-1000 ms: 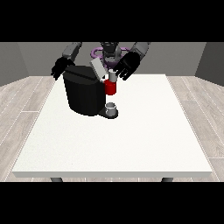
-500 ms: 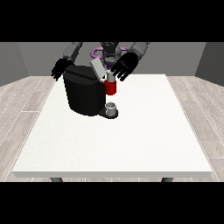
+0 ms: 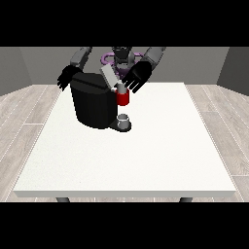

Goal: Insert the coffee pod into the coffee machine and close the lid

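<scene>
The hand at the view's right [image 3: 136, 78] hovers in the upper centre of the frame, holding the grey coffee pod at its fingertips, just to the right of the raised lid [image 3: 109, 77] of the coffee machine [image 3: 95, 102]. The lid stands tilted up, a pale flap over the machine's top, which suggests you have the hand placed there to lower the pod into the red holder. Below it the red part [image 3: 123, 98] at the machine's front is the pod holder, with the grey pod above it. A small grey cup [image 3: 124, 120] sits on the machine's base, beneath the red part. The hand at the view's left [image 3: 66, 78], upper left, shows behind the machine's far side, fingers hanging loosely and gripping nothing, perhaps to steady the body. The white table [image 3: 146, 155] fills the lower frame. Judged from this, insertion looks still under way and the lid's closing remains
</scene>
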`<action>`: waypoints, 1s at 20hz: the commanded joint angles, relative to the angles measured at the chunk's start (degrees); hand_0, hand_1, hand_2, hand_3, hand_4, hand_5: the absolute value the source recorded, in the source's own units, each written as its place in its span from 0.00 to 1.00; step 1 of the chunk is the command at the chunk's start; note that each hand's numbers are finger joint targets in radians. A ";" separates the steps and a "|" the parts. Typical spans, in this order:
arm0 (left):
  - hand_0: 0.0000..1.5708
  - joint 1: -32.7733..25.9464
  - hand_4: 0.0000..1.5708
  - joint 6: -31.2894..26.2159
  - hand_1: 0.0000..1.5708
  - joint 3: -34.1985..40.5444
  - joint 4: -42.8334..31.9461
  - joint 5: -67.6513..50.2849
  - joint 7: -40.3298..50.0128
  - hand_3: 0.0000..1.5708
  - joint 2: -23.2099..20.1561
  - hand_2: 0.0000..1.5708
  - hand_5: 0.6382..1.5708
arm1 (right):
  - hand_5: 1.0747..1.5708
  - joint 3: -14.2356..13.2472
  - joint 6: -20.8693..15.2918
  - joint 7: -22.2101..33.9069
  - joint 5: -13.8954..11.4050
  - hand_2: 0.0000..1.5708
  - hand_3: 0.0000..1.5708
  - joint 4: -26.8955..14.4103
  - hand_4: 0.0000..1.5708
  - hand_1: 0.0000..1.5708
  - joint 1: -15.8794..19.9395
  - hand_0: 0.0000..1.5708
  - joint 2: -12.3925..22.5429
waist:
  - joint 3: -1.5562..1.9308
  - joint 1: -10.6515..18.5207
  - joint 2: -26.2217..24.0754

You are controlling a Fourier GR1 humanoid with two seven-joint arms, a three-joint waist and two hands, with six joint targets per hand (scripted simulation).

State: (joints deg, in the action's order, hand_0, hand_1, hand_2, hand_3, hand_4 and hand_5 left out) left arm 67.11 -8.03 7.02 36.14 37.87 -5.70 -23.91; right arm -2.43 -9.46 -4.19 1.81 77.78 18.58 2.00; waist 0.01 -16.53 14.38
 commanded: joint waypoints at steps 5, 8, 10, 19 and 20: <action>0.80 0.41 0.31 -1.29 0.80 0.77 -1.52 -0.06 0.34 0.75 -0.69 0.82 1.00 | 1.00 -0.80 1.92 0.05 0.64 0.00 0.00 1.25 0.28 0.00 -0.83 0.00 2.20 | 0.01 -1.31 0.49; 0.78 -1.10 0.31 -0.68 0.78 1.08 -1.76 -0.01 -2.67 0.74 -1.73 0.81 1.00 | 1.00 0.70 0.28 -1.27 -0.14 0.00 0.00 2.32 0.26 0.00 -2.69 0.00 -0.35 | -0.01 -1.26 1.39; 0.76 0.41 0.30 -1.05 0.76 0.67 -1.93 0.65 -0.46 0.73 -1.24 0.79 1.00 | 1.00 0.58 0.01 0.46 -0.12 0.00 0.00 1.94 0.28 0.00 -0.82 0.00 -0.15 | -0.01 -1.20 0.95; 0.69 -0.87 0.26 -1.40 0.69 -0.48 -0.60 1.90 -3.74 0.61 -2.15 0.72 1.00 | 1.00 -1.70 0.03 -3.62 0.90 0.00 0.00 -0.58 0.21 0.00 -1.77 0.00 0.12 | 0.01 0.84 1.88; 0.67 0.80 0.25 -0.33 0.67 -1.13 0.06 2.55 -0.24 0.60 0.34 0.71 1.00 | 1.00 -3.04 2.01 -1.56 1.82 0.00 0.00 -2.27 0.26 0.00 1.26 0.00 2.72 | 0.02 1.06 1.35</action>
State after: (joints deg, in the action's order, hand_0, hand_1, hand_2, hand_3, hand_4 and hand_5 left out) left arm 67.00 -8.40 6.62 35.86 39.49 -7.22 -24.28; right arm -4.27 -8.78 -5.15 2.83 77.22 18.53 3.32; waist 0.07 -16.00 15.61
